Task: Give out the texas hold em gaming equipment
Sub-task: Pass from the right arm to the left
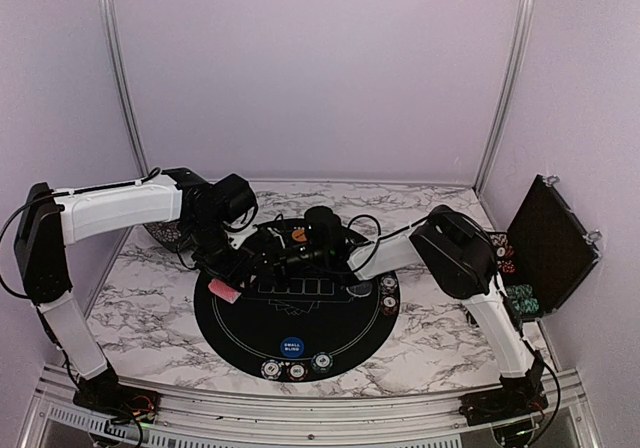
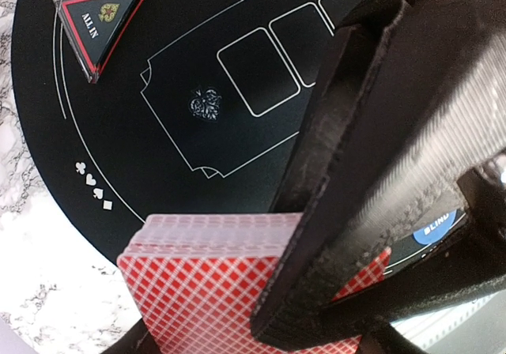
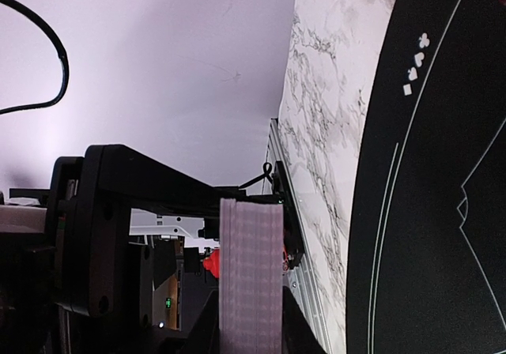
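A deck of red-backed playing cards (image 2: 198,291) sits between my left gripper's (image 2: 257,334) jaws, low over the left side of the black mat (image 2: 158,156). In the top view the deck (image 1: 222,290) shows as a red patch under my left gripper (image 1: 230,276). My right gripper (image 3: 251,326) is shut on the same deck, seen edge-on (image 3: 251,267); one of its fingers (image 2: 356,172) lies across the top card. The black triangular ALL IN marker (image 2: 101,24) lies on the mat's far left. The blue blind button (image 2: 436,224) shows behind that finger.
Several striped chips (image 1: 297,371) and the blue button (image 1: 291,347) lie at the mat's near edge. Two chips (image 1: 388,294) lie on its right, an orange button (image 1: 298,235) at the back. The open black chip case (image 1: 550,243) stands at the right table edge.
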`<state>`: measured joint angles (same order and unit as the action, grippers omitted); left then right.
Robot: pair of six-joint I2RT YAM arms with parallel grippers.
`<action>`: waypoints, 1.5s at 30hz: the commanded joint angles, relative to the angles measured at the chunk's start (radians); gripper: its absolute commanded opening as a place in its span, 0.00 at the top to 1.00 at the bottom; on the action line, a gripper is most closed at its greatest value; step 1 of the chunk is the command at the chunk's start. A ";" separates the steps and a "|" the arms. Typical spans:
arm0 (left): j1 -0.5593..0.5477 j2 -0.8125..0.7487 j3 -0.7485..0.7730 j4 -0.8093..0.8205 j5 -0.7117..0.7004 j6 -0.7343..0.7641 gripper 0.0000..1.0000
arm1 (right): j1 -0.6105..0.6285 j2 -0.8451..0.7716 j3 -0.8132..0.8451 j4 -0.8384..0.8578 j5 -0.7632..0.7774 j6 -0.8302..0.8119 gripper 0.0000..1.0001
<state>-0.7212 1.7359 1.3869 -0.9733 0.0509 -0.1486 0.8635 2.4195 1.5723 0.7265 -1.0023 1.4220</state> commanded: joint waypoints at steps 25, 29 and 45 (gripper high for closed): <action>-0.004 -0.024 0.001 0.007 0.024 0.018 0.44 | -0.013 -0.080 -0.028 0.053 0.016 -0.027 0.91; -0.003 -0.023 -0.005 0.007 0.022 0.014 0.34 | -0.012 -0.083 -0.032 0.082 0.013 -0.003 0.95; -0.003 -0.010 -0.013 0.014 0.018 0.014 0.19 | -0.015 -0.091 -0.029 0.100 0.012 0.016 1.00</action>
<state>-0.7219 1.7351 1.3808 -0.9623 0.0631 -0.1444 0.8532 2.3878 1.5269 0.7723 -0.9874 1.4399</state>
